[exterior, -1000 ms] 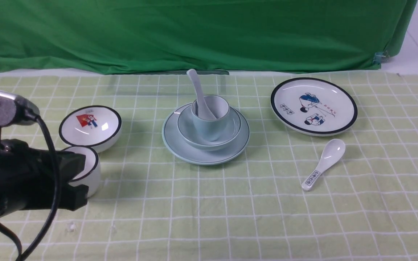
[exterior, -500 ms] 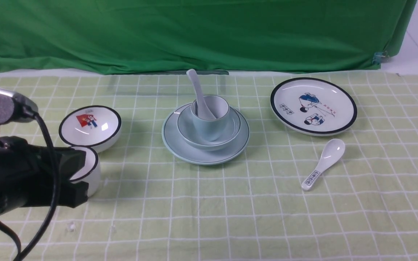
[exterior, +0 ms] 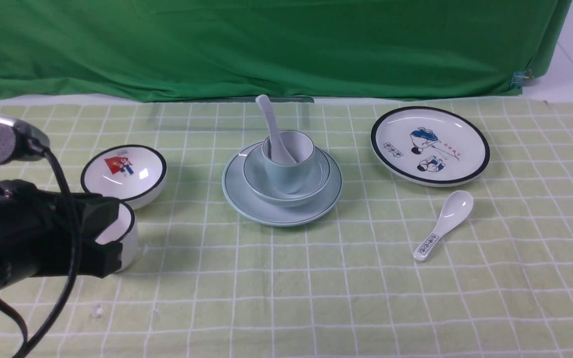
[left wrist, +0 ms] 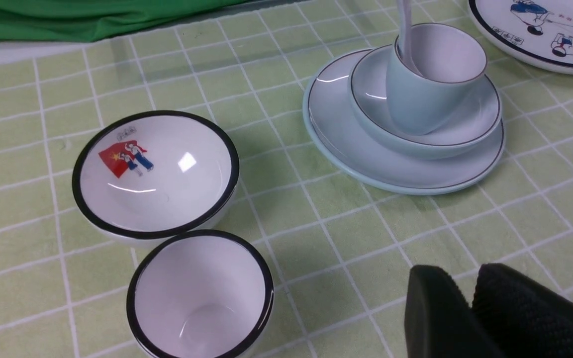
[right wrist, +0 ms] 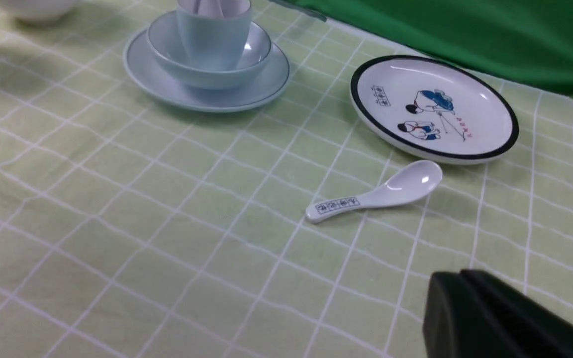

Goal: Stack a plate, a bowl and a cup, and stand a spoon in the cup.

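Front view: over the last second the left arm has risen very slightly, while nothing on the checked cloth (exterior: 316,278) has moved. I read that as idling after the final step. The plate (exterior: 246,199) lies at the centre of the cloth, the bowl (exterior: 319,174) sits in it, the cup (exterior: 289,174) stands in the bowl, and the spoon (exterior: 266,112) leans in the cup with its handle poking up toward the back.

The left gripper (left wrist: 473,308) hangs slightly open and empty, pads a little apart (its wrist camera shows a narrow gap between them). The right gripper (right wrist: 465,298) looks pressed closed and empty too, high over bare cloth.

The stacked plate, bowl and cup are glossy glazed ceramic, pale blue-green with a thin dark rim line, round and smooth. The cloth is soft and slightly wrinkled. The black-rimmed white bowl (exterior: 123,169), white cup (exterior: 125,243), picture plate (exterior: 430,144) and printed spoon (exterior: 443,223) lie well apart from the stack.
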